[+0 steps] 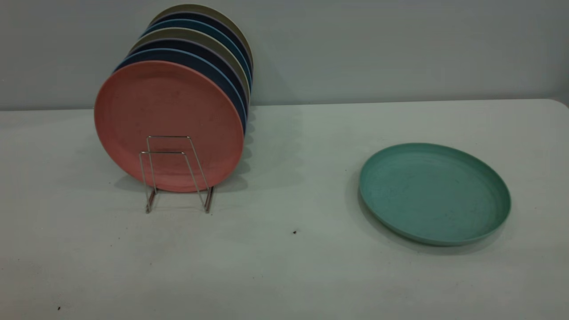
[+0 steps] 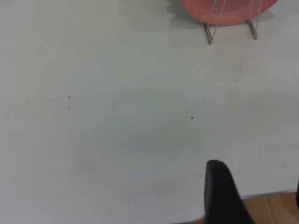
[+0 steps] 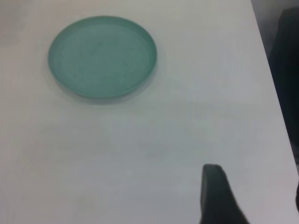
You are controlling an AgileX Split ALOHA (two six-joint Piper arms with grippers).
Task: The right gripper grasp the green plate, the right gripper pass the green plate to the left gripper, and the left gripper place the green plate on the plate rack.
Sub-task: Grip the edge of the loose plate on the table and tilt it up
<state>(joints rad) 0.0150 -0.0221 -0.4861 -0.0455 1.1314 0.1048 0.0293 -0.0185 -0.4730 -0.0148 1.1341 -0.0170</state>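
Note:
The green plate (image 1: 434,193) lies flat on the white table at the right; it also shows in the right wrist view (image 3: 103,56). The plate rack (image 1: 175,173) stands at the left, and its wire legs (image 2: 209,32) show in the left wrist view. Neither arm shows in the exterior view. My right gripper (image 3: 252,184) is open and empty over bare table, well away from the green plate. My left gripper (image 2: 256,182) is open and empty near the table's front edge, well away from the rack.
A salmon-pink plate (image 1: 169,126) stands at the front of the rack, with several dark blue and olive plates (image 1: 200,49) behind it. The pink plate's lower edge (image 2: 229,11) shows in the left wrist view. Brown floor (image 2: 275,207) lies past the table edge. A dark shape (image 3: 287,70) stands beyond the table's side.

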